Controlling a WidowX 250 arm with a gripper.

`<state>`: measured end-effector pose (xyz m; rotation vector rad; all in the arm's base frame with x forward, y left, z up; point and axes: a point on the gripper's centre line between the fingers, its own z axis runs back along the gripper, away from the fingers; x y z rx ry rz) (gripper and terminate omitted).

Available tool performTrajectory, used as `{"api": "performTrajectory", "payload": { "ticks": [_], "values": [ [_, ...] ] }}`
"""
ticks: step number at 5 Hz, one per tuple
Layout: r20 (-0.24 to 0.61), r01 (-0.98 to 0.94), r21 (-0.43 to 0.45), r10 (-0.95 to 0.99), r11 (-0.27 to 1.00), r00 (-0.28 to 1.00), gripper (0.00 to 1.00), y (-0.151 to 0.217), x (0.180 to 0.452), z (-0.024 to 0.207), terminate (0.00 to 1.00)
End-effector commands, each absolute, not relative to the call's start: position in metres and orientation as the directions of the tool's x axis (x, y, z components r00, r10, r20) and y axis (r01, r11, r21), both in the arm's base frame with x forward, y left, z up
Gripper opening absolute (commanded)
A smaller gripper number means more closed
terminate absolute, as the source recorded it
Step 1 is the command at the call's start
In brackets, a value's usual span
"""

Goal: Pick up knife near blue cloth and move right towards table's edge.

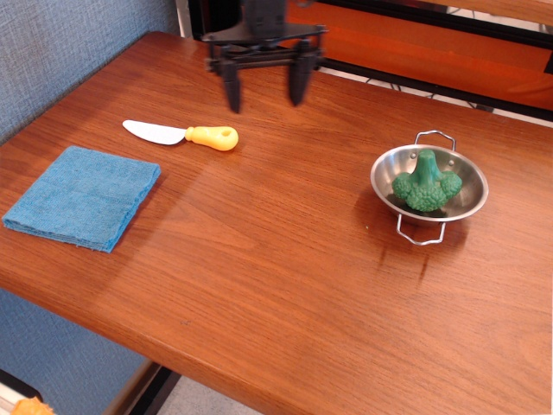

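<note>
At far left, the blue cloth (83,197), folded terry, is laid flat on the table (285,285); just beside it the knife (181,133) is seen untouched, blade rounded and white, handle chunky yellow. Above, the gripper (263,92) is held with fingers apart. A slip off the smooth plastic handle is judged possible if closed off-centre.

One high oblique view over table (285,285)
</note>
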<state>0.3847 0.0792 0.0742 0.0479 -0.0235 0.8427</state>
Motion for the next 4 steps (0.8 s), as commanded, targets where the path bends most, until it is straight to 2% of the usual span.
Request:
{"api": "performTrajectory", "payload": {
  "ticks": [1, 3, 4],
  "values": [
    [0.235, -0.968, -0.068, 0.946, 0.243, 0.221, 1.0, 0.119, 0.37, 0.08, 0.0],
    [0.196, -0.972, -0.073, 0.952, -0.224, -0.234, 1.0, 0.115, 0.375, 0.062, 0.0],
    [0.162, -0.968, -0.076, 0.955, -0.239, -0.249, 1.0, 0.118, 0.379, 0.053, 0.0]
  ]
}}
